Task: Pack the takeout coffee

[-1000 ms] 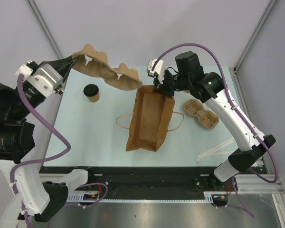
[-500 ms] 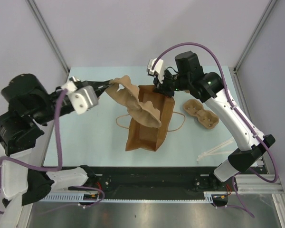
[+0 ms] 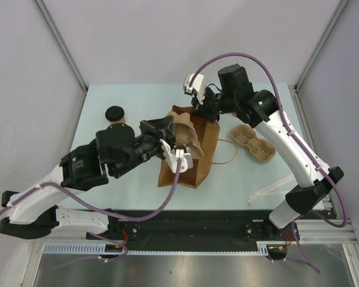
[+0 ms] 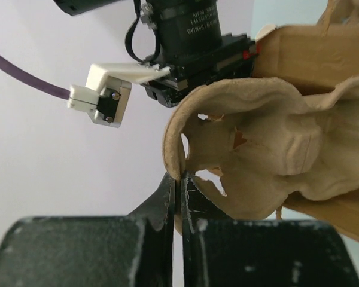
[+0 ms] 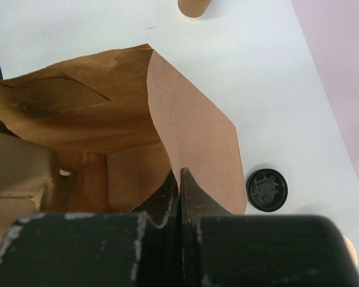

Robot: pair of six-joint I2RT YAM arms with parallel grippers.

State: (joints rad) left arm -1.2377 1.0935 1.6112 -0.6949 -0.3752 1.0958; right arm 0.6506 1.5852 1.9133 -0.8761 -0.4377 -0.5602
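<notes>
- Nearest: left gripper [image 4: 178, 179], fingers clenched on the thin rim of a pulp tray [image 4: 275, 155]. Tray is moulded fibre, rough and matte tan, with rounded wells and ragged-edged cut-outs.
- The overhead view puts that tray at the raised mouth of the paper bag [image 3: 197, 168]. How deep it sits, cannot tell.
- Bag: smooth brown kraft, creased. It stands upright on the pale table [image 3: 137, 95], and 1 twisted loop handle [image 3: 228, 153] trails out to the right.
- A 2nd pulp tray [image 3: 254, 143], same lumpy fibre, lies on the table right of the bag, near that handle.
- Coffee cup [image 3: 117, 119]: upright on the table left of the bag, well apart from it, nothing gripping it. Wall is tan paper; from overhead its top reads black. The right wrist view catches only its tan base at the frame's top edge.
- Farthest: right gripper [image 5: 179, 173], fingers pinched tight on the bag's far rim, 1 paper wall between them. Its camera looks into the open mouth and shows the folded inner walls, with the held tray at the left edge.
- Only that wrist view shows a small round black lid [image 5: 266, 189], embossed, flat on the table just beside the bag's rim.
</notes>
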